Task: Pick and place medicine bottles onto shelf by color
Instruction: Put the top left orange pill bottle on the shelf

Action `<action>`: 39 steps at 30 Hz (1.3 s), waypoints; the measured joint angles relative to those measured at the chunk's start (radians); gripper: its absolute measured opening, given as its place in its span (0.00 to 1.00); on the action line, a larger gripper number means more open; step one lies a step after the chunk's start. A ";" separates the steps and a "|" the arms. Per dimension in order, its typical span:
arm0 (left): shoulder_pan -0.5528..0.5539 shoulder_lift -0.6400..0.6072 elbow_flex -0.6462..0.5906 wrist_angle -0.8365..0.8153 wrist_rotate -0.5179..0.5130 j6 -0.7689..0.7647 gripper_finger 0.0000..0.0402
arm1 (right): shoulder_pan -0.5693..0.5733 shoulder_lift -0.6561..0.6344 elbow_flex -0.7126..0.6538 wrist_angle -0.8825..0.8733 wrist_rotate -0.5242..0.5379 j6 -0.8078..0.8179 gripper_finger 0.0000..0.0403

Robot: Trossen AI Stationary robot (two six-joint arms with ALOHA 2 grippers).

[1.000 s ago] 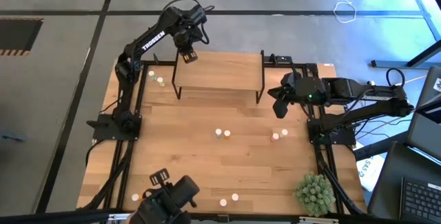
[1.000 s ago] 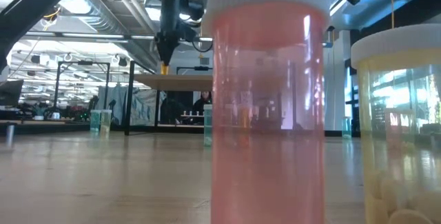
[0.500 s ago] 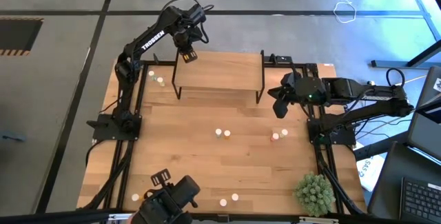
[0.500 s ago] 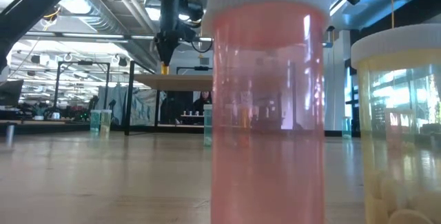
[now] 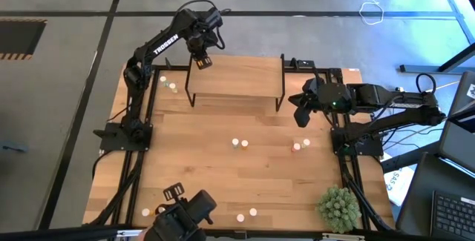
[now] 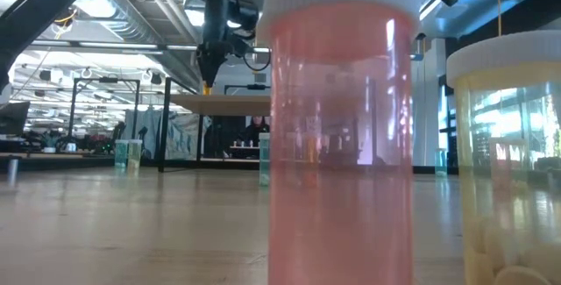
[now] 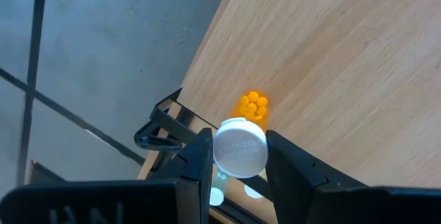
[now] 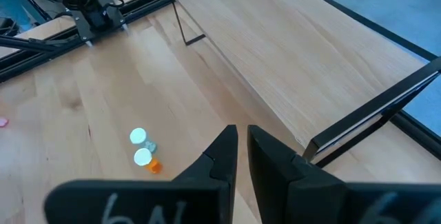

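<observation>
Your high view looks straight down on the whole surface (image 5: 223, 174) and both arms. Your low view sits at surface height, facing level across into the room, almost against 2 bottles; the shelf (image 6: 232, 103) it sees far off is the same shelf the high view shows at the far edge. Each wrist view looks past its own fingers at that shelf from close above.

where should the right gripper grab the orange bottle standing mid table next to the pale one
Take the orange bottle around its cylindrical body just under the white cap, descending from above. It stands upright, and the pale bottle sits close beside it, so probably set the fingers across the free sides, not along the pair. The right gripper hovers nearby.
</observation>
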 joint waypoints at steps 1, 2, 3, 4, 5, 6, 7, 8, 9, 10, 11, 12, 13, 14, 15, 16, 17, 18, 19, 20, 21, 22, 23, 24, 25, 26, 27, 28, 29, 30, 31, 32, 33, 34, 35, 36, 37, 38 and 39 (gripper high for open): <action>-0.002 0.000 0.000 0.002 -0.005 0.000 0.23 | 0.000 0.000 0.000 0.000 0.000 0.000 0.10; -0.004 0.000 0.000 0.002 -0.009 -0.001 0.23 | 0.000 0.000 0.000 0.000 0.000 -0.001 0.10; -0.005 0.000 0.000 0.003 -0.011 -0.001 0.23 | 0.000 0.000 0.000 0.000 0.000 -0.001 0.10; -0.005 0.000 -0.001 0.003 -0.011 -0.002 0.23 | 0.000 0.000 0.000 0.000 0.000 -0.001 0.10; -0.005 0.000 -0.001 0.004 -0.011 -0.004 0.23 | 0.000 0.000 0.000 0.000 0.000 -0.001 0.10; -0.005 0.000 -0.001 0.005 -0.011 -0.008 0.23 | 0.000 0.000 0.000 0.000 0.000 -0.001 0.10; -0.005 0.000 -0.001 0.005 -0.011 -0.009 0.23 | 0.000 0.000 0.000 0.000 0.000 -0.001 0.10; -0.008 0.001 -0.001 0.005 -0.010 -0.010 0.23 | 0.000 0.000 0.000 0.000 0.000 -0.002 0.10; -0.010 0.001 -0.001 0.005 -0.011 -0.010 0.24 | 0.000 0.000 0.000 0.000 0.000 -0.002 0.10; -0.011 0.001 -0.001 0.007 -0.012 -0.010 0.24 | 0.000 0.000 0.000 0.000 0.000 -0.002 0.10; -0.011 0.001 -0.001 0.009 -0.012 -0.010 0.25 | 0.000 0.000 0.000 0.000 0.000 -0.003 0.10; -0.011 0.001 -0.001 0.010 -0.011 -0.010 0.26 | 0.000 0.000 0.000 0.000 0.000 -0.003 0.10; -0.011 0.001 -0.001 0.010 -0.011 -0.010 0.27 | 0.000 0.000 0.000 0.000 0.000 -0.004 0.10; -0.011 0.002 -0.001 0.010 -0.011 -0.010 0.28 | 0.000 0.000 0.000 0.000 0.000 -0.004 0.10; -0.011 0.002 -0.001 0.010 -0.011 -0.010 0.29 | 0.000 0.000 0.000 0.000 0.000 -0.004 0.10; -0.011 0.002 -0.001 0.011 -0.011 -0.010 0.29 | 0.000 0.000 0.000 0.000 0.000 -0.004 0.10; -0.011 0.002 -0.001 0.012 -0.011 -0.009 0.30 | 0.000 0.000 0.000 0.000 0.000 -0.004 0.10; -0.011 0.002 -0.001 0.012 -0.011 -0.006 0.30 | 0.000 0.000 0.000 0.000 0.000 -0.004 0.10; -0.011 0.002 -0.001 0.012 -0.011 -0.005 0.31 | 0.000 0.000 0.000 0.000 0.000 -0.004 0.10; -0.011 0.002 -0.001 0.013 -0.010 -0.005 0.31 | 0.000 0.000 0.000 0.000 0.000 -0.006 0.10; -0.011 0.002 -0.001 0.013 -0.010 -0.005 0.32 | 0.000 0.000 0.000 0.000 0.000 -0.007 0.10; -0.011 0.003 -0.002 0.013 -0.010 -0.004 0.32 | 0.000 0.000 0.000 0.000 0.000 -0.008 0.10; -0.011 0.003 -0.002 0.013 -0.010 -0.004 0.32 | 0.000 0.000 0.000 0.000 0.000 -0.008 0.10; -0.011 0.003 -0.002 0.013 -0.010 -0.004 0.33 | 0.000 0.000 0.000 0.000 0.000 -0.008 0.10; -0.011 0.003 -0.002 0.013 -0.008 -0.004 0.33 | 0.000 0.000 0.000 0.000 0.000 -0.008 0.10; -0.011 0.004 -0.002 0.013 -0.004 -0.005 0.33 | 0.000 0.000 0.000 0.000 0.000 -0.008 0.10; -0.011 0.005 -0.002 0.013 0.000 -0.005 0.34 | 0.000 0.000 0.000 0.000 0.000 -0.008 0.10; -0.011 0.006 -0.003 0.013 0.001 -0.008 0.34 | 0.000 0.000 0.000 0.000 0.000 -0.008 0.10; -0.011 0.007 -0.003 0.013 0.001 -0.010 0.35 | 0.000 0.000 0.000 0.000 0.000 -0.008 0.10; -0.011 0.007 -0.003 0.013 0.001 -0.010 0.36 | 0.000 0.000 0.000 0.000 0.000 -0.009 0.10; -0.011 0.006 -0.003 0.013 0.000 -0.011 0.36 | 0.000 0.000 0.000 0.000 0.000 -0.016 0.10; -0.011 0.006 -0.003 0.012 0.001 -0.011 0.36 | 0.000 0.000 0.000 0.000 0.000 -0.026 0.10; -0.011 0.006 -0.003 0.012 0.004 -0.011 0.37 | 0.000 0.000 0.000 0.001 0.000 -0.031 0.10; -0.011 0.006 -0.003 0.012 0.005 -0.012 0.37 | 0.000 0.000 0.000 0.001 0.000 -0.031 0.10; -0.011 0.006 -0.003 0.012 0.007 -0.012 0.37 | 0.000 0.000 0.000 0.001 0.000 -0.031 0.10; -0.011 0.006 -0.003 0.011 0.008 -0.013 0.37 | 0.000 0.000 0.000 0.001 0.000 -0.030 0.10; -0.011 0.006 -0.003 0.011 0.008 -0.013 0.37 | 0.000 0.000 0.000 0.001 0.000 -0.031 0.10; -0.011 0.006 -0.003 0.011 0.009 -0.013 0.37 | 0.000 0.000 0.000 0.001 0.000 -0.031 0.10; -0.011 0.006 -0.003 0.011 0.009 -0.014 0.37 | 0.000 0.000 0.000 0.001 0.000 -0.031 0.10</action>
